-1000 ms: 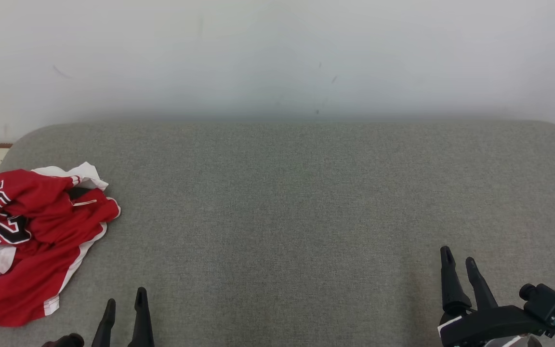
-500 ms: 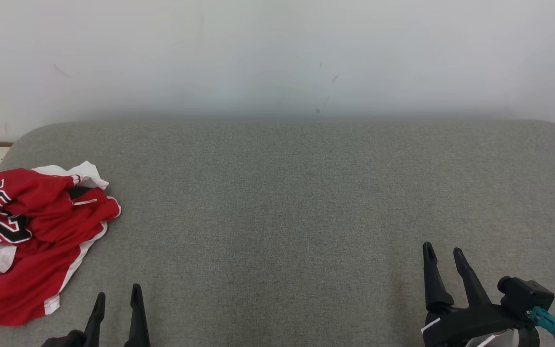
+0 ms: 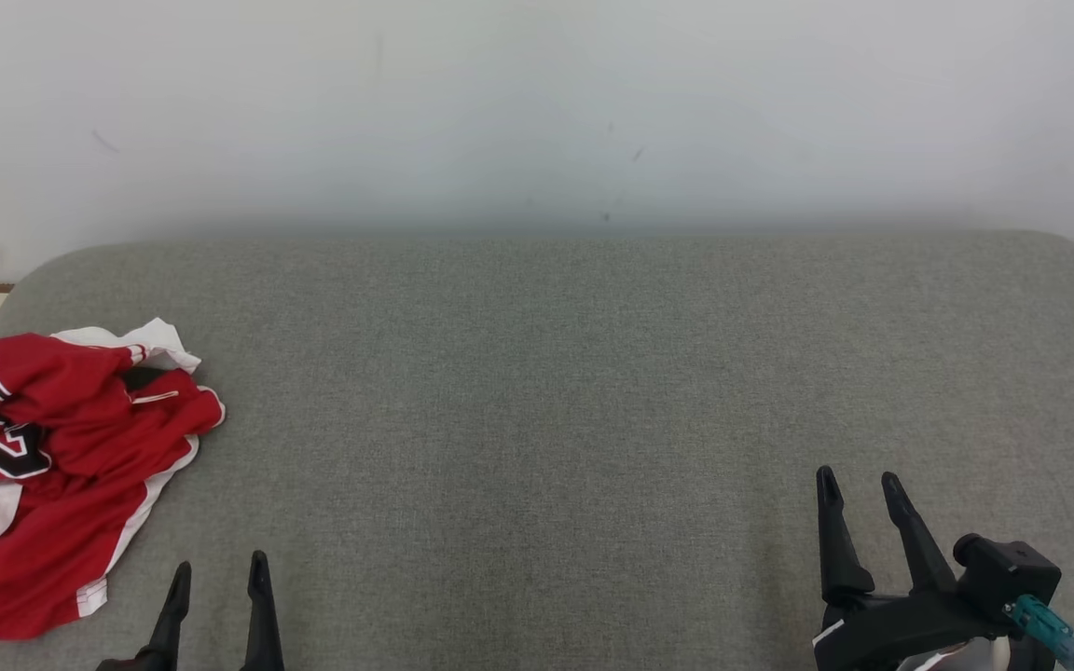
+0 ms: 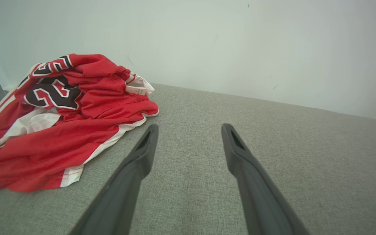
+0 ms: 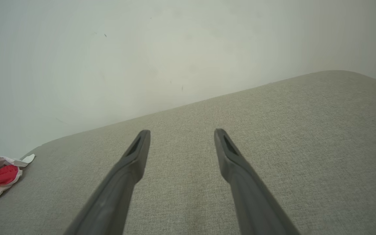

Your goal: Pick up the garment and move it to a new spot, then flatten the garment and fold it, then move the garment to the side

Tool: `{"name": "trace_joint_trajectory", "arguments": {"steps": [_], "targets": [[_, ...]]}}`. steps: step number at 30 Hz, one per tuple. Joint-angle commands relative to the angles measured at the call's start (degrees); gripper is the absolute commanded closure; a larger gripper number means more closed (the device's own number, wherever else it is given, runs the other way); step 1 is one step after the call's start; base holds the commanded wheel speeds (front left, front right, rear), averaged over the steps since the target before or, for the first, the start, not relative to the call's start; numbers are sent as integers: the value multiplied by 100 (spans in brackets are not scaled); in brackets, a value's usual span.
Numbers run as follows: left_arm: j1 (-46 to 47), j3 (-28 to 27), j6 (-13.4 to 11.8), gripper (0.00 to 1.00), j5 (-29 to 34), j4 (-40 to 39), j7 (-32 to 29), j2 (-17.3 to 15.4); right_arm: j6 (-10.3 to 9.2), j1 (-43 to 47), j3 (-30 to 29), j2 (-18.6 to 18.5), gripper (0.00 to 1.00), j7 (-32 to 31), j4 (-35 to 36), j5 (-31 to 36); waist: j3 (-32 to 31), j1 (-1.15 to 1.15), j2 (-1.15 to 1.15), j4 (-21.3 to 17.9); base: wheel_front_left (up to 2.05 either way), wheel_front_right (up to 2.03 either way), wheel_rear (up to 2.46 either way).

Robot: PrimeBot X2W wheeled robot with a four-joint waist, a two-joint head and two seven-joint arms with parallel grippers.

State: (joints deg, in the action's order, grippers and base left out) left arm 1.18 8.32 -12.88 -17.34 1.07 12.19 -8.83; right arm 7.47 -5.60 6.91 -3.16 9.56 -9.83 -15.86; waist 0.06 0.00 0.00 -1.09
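Two dark, long-fingered pincers hover low over the near edge of the grey fabric-covered desk (image 3: 546, 391). Both stand wide open with nothing between their fingers (image 4: 126, 182): the left pincer (image 3: 220, 564) towards that edge's left end, the right pincer (image 3: 858, 477) towards its right end. The crumpled red jersey garment with white trim and black numerals (image 3: 61, 466) lies in a heap against the desk's left edge, untouched, so we judge the step in hand to be the first pick-up.

We would give this to the left pincer, since the garment's near hem lies just beside it. In the left wrist view the heap sits off to the left of the fingers, not between them, so we first need to swing left until a raised fold is centred in the gap. We aim for the bunched red ridge high on the heap rather than the flat white-banded hem, because a thick fold gives the fingers more to bite and keeps the tips off the desk's own fabric cover. We come down from above, close fully, then lift until the trailing cloth clears the surface before carrying it towards the open middle of the desk. A single-layer hold may let the rest drag, so we lift slowly.
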Motion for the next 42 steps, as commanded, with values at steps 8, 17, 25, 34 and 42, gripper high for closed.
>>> {"name": "trace_joint_trajectory", "arguments": {"steps": [8,17,25,34,42], "targets": [[-123,41,-138,0,496,-164,117,-125,3,-31,115,8,0,181,-20,508,-25,0,0,-51,0,0,0],[-204,54,-242,0,887,-260,176,-183,4,-9,218,18,0,321,-111,870,-60,0,0,-75,0,0,0],[-256,27,-334,0,1179,-332,234,-224,4,6,178,27,0,433,-196,1057,-97,0,0,-104,0,0,0],[-356,-5,-384,0,1478,-393,296,-268,4,13,250,29,0,559,-279,1295,-161,0,0,-117,0,0,0],[-378,-66,-345,0,1477,-394,305,-287,4,96,235,29,0,570,-298,1206,-187,0,0,-15,0,0,0]]}}
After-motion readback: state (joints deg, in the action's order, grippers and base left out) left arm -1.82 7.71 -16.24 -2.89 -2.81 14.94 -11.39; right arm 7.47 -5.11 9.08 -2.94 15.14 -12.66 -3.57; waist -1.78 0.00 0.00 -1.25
